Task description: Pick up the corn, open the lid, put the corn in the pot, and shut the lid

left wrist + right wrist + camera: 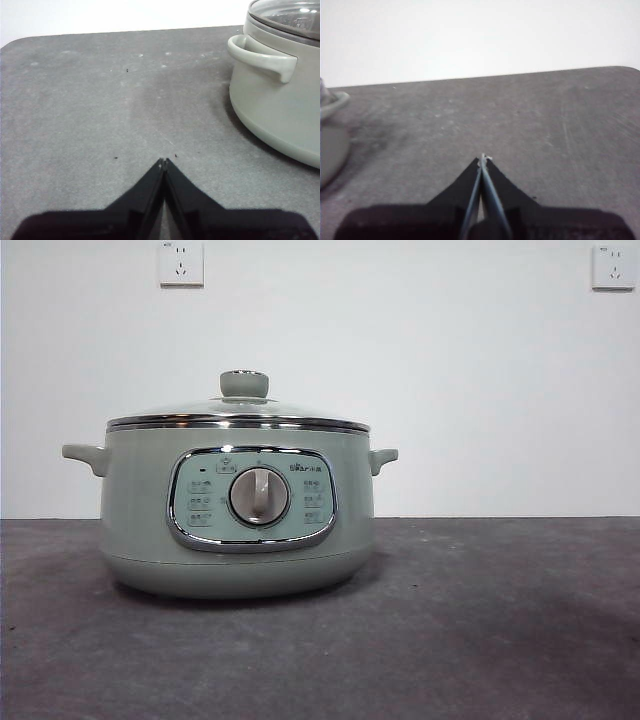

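The sage-green pot stands on the grey counter with its glass lid seated on the rim, while the left end effector and right end effector hover empty beside it, jaws pressed together.
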Available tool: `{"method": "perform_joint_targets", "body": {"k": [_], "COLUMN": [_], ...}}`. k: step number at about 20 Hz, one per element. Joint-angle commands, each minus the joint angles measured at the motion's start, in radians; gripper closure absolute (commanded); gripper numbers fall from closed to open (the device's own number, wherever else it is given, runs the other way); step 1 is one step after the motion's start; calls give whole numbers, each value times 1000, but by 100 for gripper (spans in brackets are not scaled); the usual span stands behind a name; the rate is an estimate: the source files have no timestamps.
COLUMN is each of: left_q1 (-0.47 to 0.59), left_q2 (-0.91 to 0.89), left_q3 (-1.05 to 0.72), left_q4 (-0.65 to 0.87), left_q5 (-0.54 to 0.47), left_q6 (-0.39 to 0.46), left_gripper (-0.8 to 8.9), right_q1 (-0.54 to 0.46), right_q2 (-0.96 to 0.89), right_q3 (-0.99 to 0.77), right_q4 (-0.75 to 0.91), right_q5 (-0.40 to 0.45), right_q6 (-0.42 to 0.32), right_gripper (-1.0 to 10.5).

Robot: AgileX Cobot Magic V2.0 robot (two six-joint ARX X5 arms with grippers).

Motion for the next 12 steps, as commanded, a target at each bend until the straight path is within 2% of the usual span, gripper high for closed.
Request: {"method": "perform_joint_targets", "body": {"k": [1,5,8,12], "left_q1": [2,2,2,2], "left_q2": [1,1,1,1], "left_q3": [-11,-11,-11,-11], "left_q4": [3,2,2,-1], "left_q5": [-2,-2,-2,-2], "left_q6": [10,10,10,10], "left_gripper": [817,817,817,817], "right_q1": [0,0,0,0], "right_q2": [-30,-76,-93,-93], "right_q3": [-13,-13,-13,-13], "right_q4": [-63,-180,-183,-186], "right_q5": [37,91,120,119], "right_q6": [-34,-63,-66,-59], "right_gripper": [946,946,946,946]}}
